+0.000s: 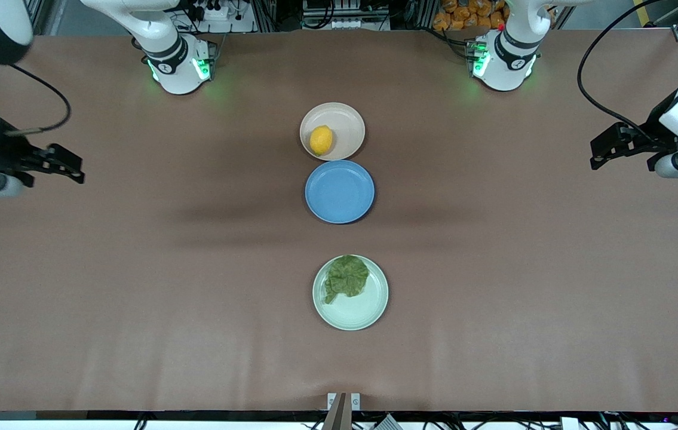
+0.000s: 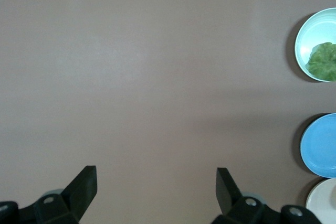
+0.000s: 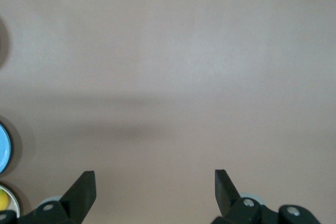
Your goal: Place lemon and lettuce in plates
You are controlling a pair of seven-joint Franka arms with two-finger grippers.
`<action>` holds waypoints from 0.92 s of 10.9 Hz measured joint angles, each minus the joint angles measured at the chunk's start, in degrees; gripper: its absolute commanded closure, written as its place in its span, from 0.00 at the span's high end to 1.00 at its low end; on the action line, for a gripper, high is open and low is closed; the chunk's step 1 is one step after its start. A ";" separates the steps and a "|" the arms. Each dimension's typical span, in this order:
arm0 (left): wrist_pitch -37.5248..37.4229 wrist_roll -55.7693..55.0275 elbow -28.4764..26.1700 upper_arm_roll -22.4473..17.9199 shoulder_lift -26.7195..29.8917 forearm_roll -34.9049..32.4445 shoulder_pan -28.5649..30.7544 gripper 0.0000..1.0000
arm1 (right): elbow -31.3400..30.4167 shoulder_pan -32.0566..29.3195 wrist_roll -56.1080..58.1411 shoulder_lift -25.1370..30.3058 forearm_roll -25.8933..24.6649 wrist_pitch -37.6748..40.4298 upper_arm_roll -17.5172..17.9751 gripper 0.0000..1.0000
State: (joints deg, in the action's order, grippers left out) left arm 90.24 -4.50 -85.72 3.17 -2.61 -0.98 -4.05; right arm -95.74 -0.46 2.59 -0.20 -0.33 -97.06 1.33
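The yellow lemon (image 1: 321, 140) lies in the pale beige-pink plate (image 1: 347, 118), the plate nearest the robot bases. The crinkled green lettuce (image 1: 347, 276) rests in the mint green plate (image 1: 359, 312), nearest the front camera. My right gripper (image 1: 76, 168) hangs open and empty over bare table at the right arm's end. My left gripper (image 1: 597, 154) hangs open and empty over bare table at the left arm's end. The left wrist view shows the left gripper (image 2: 156, 182), the lettuce (image 2: 323, 61) and the green plate (image 2: 304, 32). The right wrist view shows the right gripper (image 3: 155, 184) and a sliver of lemon (image 3: 2, 201).
A blue plate (image 1: 339, 191) lies empty between the two other plates, touching the beige one. All three plates form a line down the middle of the brown table (image 1: 135, 269). Both arm bases stand along the table's robot edge.
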 measured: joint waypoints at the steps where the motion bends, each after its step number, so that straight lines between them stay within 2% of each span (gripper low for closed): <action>1: 0.12 0.00 0.00 0.00 0.00 -0.03 0.08 1.00 | 1.26 -0.11 0.00 0.32 0.00 0.30 -0.29 1.00; 10: 0.76 3.15 1.05 -0.02 0.00 -0.18 0.65 1.00 | 2.31 -4.45 -0.03 1.89 1.14 0.08 -1.60 1.00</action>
State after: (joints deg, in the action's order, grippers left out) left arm 91.00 -1.34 -84.68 3.15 -2.61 -1.16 -3.41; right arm -93.43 -4.91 2.56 1.69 0.81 -96.98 -0.27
